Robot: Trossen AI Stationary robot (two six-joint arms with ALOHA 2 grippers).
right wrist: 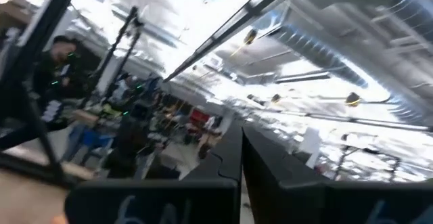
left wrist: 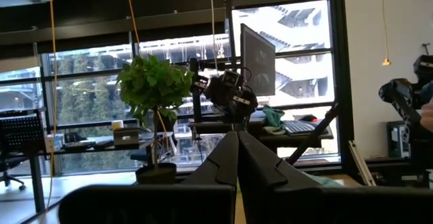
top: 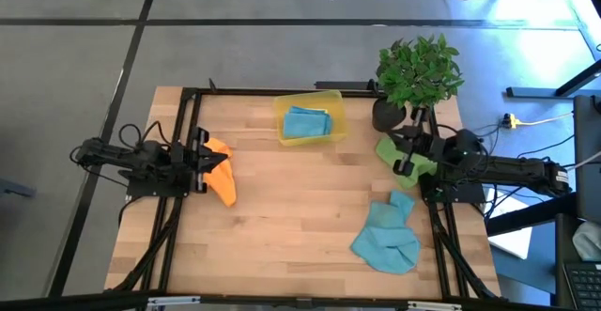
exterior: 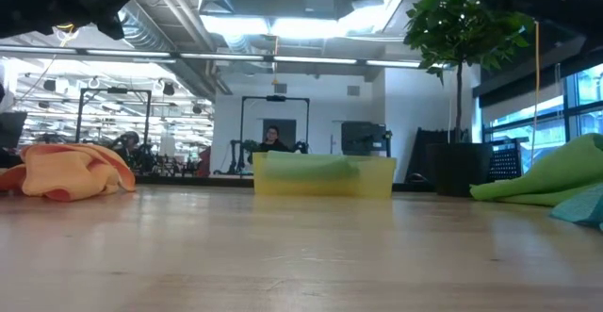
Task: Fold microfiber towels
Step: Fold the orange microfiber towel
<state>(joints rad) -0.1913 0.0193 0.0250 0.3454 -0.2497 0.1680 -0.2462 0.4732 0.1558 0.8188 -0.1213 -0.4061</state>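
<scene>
Along the left edge of the wooden tabletop (top: 300,217) the left gripper (top: 208,160) sits above the wood with its two fingers pressed together, holding nothing. An orange towel (top: 222,174) lies crumpled just beside its tip, showing in the low view as an orange and yellowish heap (exterior: 71,172); whether the fingers touch it I cannot tell. Seen from the left wrist, the closed fingers (left wrist: 230,163) meet in a single dark wedge pointing across the table toward the right arm.

Near the right edge the right gripper (top: 407,158) hangs with its fingers shut and nothing between them; its own wrist view shows the two dark fingers (right wrist: 233,158) closed on each other. It is over a green towel (top: 398,153) that lies bunched just in front of the plant's dark pot (top: 387,116), close to the far right corner.

At the middle of the far edge stands a translucent yellow bin (top: 311,116), with a teal-blue towel (top: 308,123) lying inside it. A second teal-blue towel (top: 389,239) lies rumpled on the bare wood toward the near right corner, apart from the green one and from both arms.
</scene>
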